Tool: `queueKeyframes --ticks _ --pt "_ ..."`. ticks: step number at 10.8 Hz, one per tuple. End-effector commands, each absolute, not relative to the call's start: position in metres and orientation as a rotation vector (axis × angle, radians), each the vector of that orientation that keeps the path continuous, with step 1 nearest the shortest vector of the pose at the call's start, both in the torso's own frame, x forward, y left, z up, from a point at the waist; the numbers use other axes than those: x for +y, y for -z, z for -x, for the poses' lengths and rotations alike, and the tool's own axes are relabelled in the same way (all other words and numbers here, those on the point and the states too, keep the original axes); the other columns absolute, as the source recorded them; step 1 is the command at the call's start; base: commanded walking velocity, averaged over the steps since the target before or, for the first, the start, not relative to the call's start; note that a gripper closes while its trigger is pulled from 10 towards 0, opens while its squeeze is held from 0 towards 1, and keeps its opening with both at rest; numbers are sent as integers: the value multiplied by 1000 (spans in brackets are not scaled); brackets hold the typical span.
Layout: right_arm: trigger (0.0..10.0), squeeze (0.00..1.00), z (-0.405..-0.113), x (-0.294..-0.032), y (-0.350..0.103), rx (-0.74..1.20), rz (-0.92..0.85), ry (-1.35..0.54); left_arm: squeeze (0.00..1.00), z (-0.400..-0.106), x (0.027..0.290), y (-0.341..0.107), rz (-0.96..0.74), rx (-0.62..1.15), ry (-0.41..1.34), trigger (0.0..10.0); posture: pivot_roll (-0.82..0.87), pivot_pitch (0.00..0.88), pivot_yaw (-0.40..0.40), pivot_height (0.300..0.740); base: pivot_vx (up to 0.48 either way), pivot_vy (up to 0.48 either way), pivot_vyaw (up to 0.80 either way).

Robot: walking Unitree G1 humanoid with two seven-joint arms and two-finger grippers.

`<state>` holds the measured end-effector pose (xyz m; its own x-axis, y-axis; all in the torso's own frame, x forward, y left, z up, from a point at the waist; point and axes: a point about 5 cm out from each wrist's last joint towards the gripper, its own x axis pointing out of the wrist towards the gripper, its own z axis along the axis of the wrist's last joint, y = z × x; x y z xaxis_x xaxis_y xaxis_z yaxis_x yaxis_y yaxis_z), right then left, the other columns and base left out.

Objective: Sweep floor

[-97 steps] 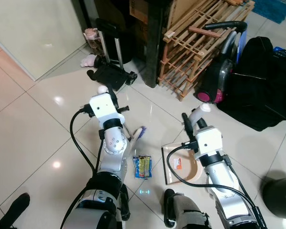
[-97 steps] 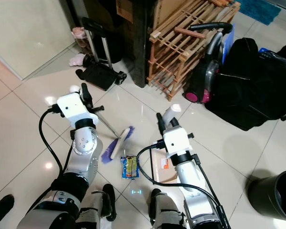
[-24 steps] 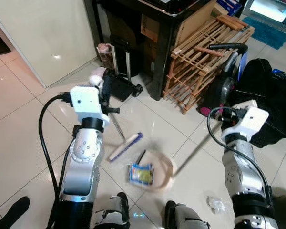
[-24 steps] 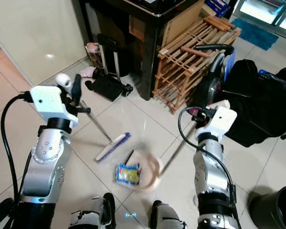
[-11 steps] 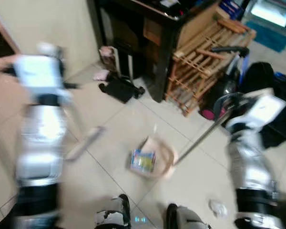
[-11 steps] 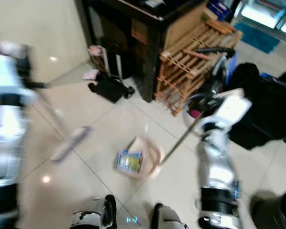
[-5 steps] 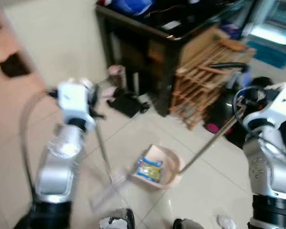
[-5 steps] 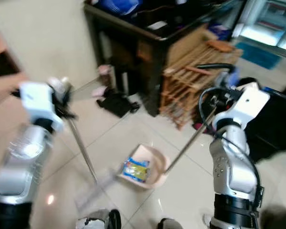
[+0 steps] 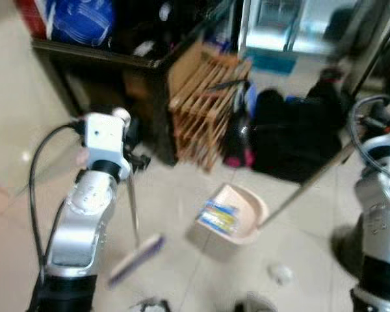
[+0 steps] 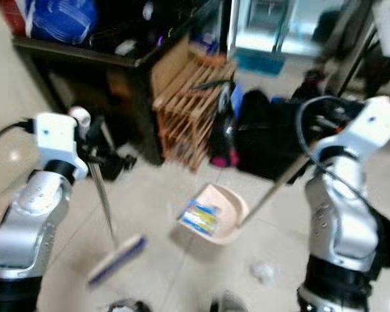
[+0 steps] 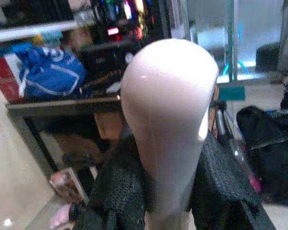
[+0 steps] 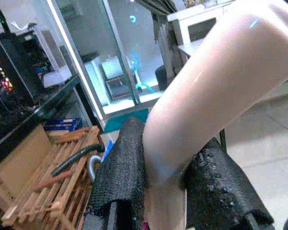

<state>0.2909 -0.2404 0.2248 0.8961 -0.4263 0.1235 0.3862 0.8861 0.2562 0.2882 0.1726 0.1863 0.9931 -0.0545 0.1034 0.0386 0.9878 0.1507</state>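
Left eye view: pink dustpan (image 9: 237, 218) held off floor on long handle, snack packet (image 9: 218, 216) lying in pan. Risk: pan tips during carry, packet slides out; crumpled scrap (image 9: 279, 273) on tiles below not collected. Right gripper (image 12: 163, 191) clamped on dustpan handle top, pan well below it. Left gripper (image 11: 158, 191) clenched round broom (image 9: 138, 257) handle knob, brush head near floor.

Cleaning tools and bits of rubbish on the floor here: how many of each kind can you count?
Brooms: 1, the broom, held by the left gripper.
Dustpans: 1, the dustpan, its handle in the right gripper.
Snack packets: 1, the packet lying in the dustpan.
Crumpled scraps: 1, the scrap on the tiles.
Vacuum cleaners: 1, the vacuum cleaner.
Total: 5.
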Motion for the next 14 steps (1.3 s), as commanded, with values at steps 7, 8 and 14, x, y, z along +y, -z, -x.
queueKeyframes --ticks 7,8,14 --pt "10000 0 -295 -236 -251 -213 -209 402 0 -286 172 -188 -171 -114 30 10000 -7 34 29 740 0 0 -800" --pt "10000 0 -297 -236 -253 -196 -172 404 0 -289 166 -190 -174 -126 50 10000 -10 31 27 740 0 270 -800" --pt "10000 0 -302 -221 -259 -168 -78 328 0 -297 160 -191 -212 -131 83 10000 -13 32 31 740 0 416 0"
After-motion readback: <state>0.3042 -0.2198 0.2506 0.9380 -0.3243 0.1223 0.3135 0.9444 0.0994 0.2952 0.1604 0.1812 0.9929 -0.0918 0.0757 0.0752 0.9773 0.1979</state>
